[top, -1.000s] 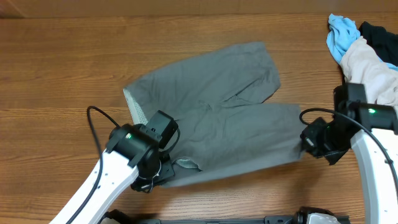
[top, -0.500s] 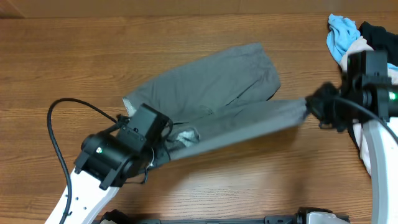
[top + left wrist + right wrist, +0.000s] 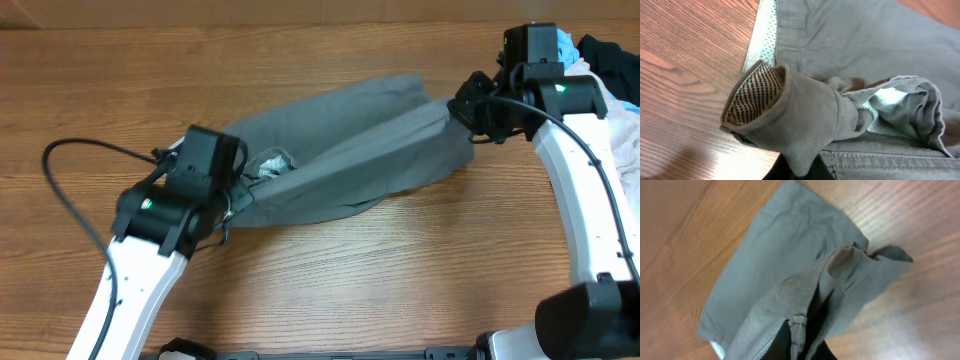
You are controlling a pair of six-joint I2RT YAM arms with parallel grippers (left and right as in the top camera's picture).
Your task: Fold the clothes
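Observation:
The gray shorts (image 3: 350, 150) lie across the middle of the wooden table, partly lifted and doubled over. My left gripper (image 3: 238, 190) is shut on the waistband end, held above the table. In the left wrist view the pinched gray cloth (image 3: 805, 120) bunches over my fingers (image 3: 800, 172), and the pale speckled waistband lining (image 3: 762, 50) shows. My right gripper (image 3: 462, 108) is shut on the leg-hem end at the upper right. In the right wrist view the hem seam (image 3: 799, 330) sits between my fingers (image 3: 802, 347), with the other leg (image 3: 780, 260) flat below.
A light-blue cloth (image 3: 570, 45), a whitish-pink garment (image 3: 622, 110) and a dark garment (image 3: 610, 55) are piled at the table's far right, behind my right arm. A black cable (image 3: 70, 190) loops beside my left arm.
Both grippers lifted their ends of the near half of the shorts and carried them toward the far side, laying it over the far half. The right gripper moved up and left; the left moved up.

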